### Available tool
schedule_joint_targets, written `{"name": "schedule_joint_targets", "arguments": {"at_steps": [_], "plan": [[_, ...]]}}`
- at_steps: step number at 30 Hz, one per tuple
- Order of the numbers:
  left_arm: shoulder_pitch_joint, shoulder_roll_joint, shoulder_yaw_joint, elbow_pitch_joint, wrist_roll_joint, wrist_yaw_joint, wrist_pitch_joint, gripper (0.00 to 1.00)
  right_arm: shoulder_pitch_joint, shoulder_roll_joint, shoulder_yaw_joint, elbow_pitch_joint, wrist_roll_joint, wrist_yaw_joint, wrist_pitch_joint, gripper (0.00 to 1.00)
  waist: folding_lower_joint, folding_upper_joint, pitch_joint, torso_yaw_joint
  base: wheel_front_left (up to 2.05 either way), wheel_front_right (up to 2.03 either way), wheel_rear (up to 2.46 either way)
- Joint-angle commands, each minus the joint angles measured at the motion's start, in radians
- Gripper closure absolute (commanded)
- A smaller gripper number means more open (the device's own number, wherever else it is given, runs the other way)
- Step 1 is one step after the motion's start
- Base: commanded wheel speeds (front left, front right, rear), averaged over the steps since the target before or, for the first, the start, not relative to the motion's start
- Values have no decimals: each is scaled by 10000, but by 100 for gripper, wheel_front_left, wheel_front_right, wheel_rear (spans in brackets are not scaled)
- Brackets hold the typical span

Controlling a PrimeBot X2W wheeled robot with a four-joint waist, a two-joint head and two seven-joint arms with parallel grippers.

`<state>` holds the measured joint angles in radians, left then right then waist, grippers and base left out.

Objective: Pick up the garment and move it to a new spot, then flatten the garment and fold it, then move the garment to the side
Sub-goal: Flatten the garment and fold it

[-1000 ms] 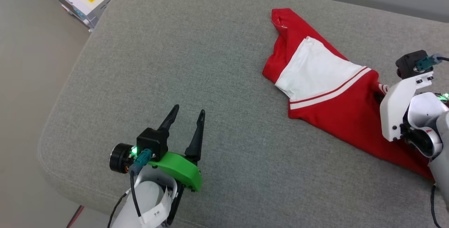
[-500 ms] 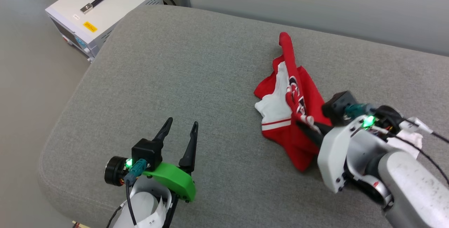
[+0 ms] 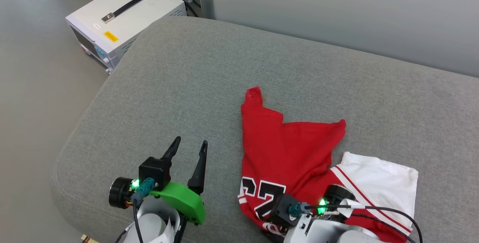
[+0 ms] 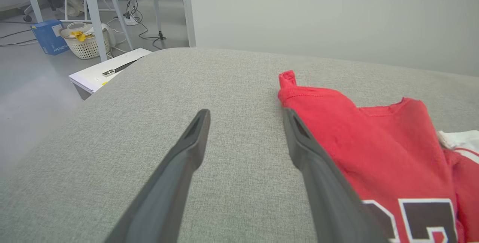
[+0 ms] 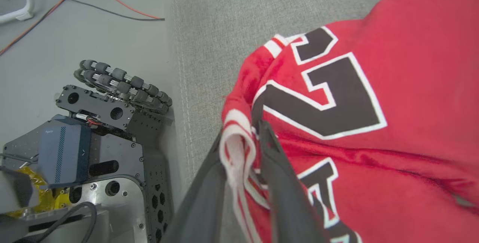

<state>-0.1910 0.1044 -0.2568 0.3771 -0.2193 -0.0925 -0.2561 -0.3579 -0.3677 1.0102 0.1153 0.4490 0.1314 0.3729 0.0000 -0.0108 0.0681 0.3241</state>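
The garment (image 3: 288, 153) lies crumpled on the grey cushion (image 3: 187, 78) near its front edge. It is red, with the black number facing up and a white sleeve (image 3: 378, 179) spread to the right. In the right wrist view my right gripper (image 5: 241, 132) has the garment's (image 5: 374, 123) white-and-red trimmed edge pinched between its fingers, right at the cushion's front edge. My left gripper (image 3: 190, 141) stands open over bare cushion just left of the garment. In the left wrist view the left gripper (image 4: 246, 111) holds nothing, and the garment (image 4: 374, 149) lies beside its right finger.
A white box with a black handle (image 3: 127, 15) stands on the floor past the cushion's far left corner, with a power strip and cables behind it. A pale wall runs behind the cushion. My wheeled base (image 5: 93, 142) sits below the front edge.
The head camera has shifted. My right gripper has carried the garment from the far right towards the front middle of the cushion, where it now lies spread number side up. The left gripper stays open.
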Motion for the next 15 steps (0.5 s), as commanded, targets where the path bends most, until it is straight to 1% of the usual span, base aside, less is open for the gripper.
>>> {"name": "schedule_joint_targets", "arguments": {"at_steps": [1, 4, 6, 8, 12, 15], "plan": [[111, 48, -21, 28, 48, -43, -57, 0, -220, -1, 72, 177, 149, -7, -158, 0, 0, 108, -69, 25, 0, 0, 0], [164, 99, 21, 21, 29, -4, -57, 0, -306, -19, -303, 377, 433, -7, -513, 0, 0, 108, -146, -61, 0, 0, 0], [208, 146, 61, -8, 15, 28, -57, 0, -365, -110, -758, 393, 528, -7, -738, 0, 0, 108, -171, -174, 0, 0, 0], [241, 174, 68, -32, 10, 42, -57, 0, -339, -189, -1430, 363, 651, -7, -962, 0, 0, 108, -225, -305, 0, 0, 0], [288, 189, 59, -159, 4, 53, -57, 0, -144, -327, -3130, 205, 565, -7, -1488, 0, 0, 108, -330, -566, 0, 0, 0], [341, 159, 130, -400, -52, 73, -57, 0, 225, -281, -4836, 86, 311, -7, -2030, 0, 0, 108, -408, -788, 0, 0, 0]]}}
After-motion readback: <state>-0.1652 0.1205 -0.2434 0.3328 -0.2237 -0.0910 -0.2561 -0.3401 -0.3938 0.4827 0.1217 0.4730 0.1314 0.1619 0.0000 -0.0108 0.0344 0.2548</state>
